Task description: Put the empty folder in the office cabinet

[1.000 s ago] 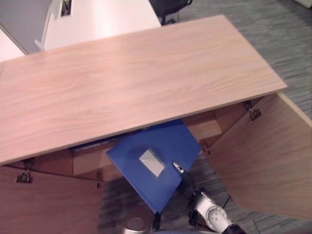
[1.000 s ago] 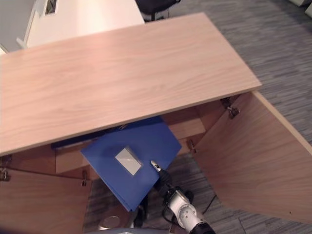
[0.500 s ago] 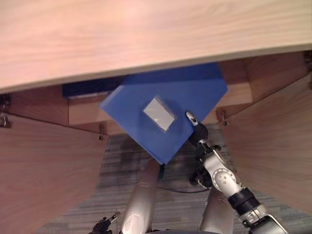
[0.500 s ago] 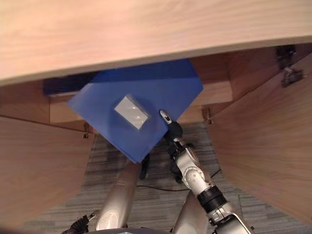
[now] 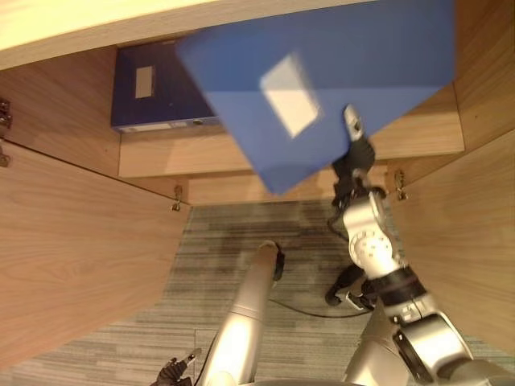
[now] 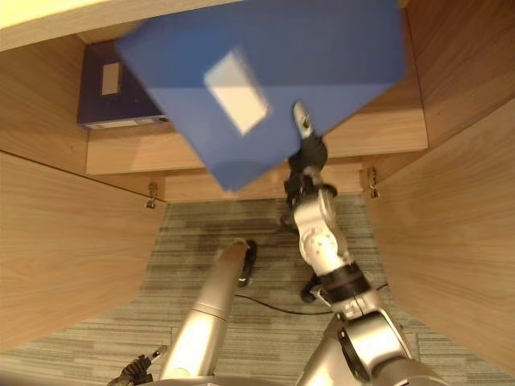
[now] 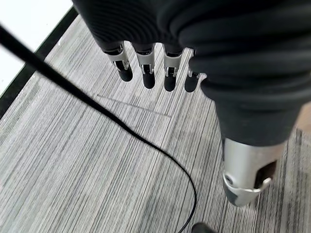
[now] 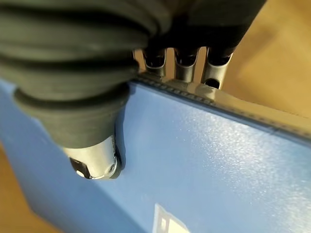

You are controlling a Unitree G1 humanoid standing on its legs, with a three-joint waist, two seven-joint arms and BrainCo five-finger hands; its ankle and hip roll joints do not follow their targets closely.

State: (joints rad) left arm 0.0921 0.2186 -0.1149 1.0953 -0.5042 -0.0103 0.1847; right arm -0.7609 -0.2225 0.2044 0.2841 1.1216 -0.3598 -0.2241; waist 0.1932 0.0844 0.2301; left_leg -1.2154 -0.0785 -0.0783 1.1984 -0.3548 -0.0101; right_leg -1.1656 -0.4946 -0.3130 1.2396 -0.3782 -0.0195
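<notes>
Blue folder [image 5: 338, 72]: upper centre of the frame, tilted, at the open cabinet [image 5: 72, 241], pinched at its lower right edge by the right robot hand [image 5: 354, 149], thumb on the cover, fingers [image 8: 184, 65] behind the edge. Dark blue binder [image 5: 157, 92]: upper left, lying on the cabinet shelf [image 5: 201, 153]. Left robot hand [image 7: 155, 73]: fingers straight, empty, hanging over the grey carpet [image 5: 241, 233].

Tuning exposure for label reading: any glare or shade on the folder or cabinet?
Right wrist view: soft speckled sheen on the flat blue plastic folder by the right hand. Left eye view: its white label partly shaded at the top, brighter below, glare-free; the dark blue binder on the wooden shelf sits in shade.
</notes>
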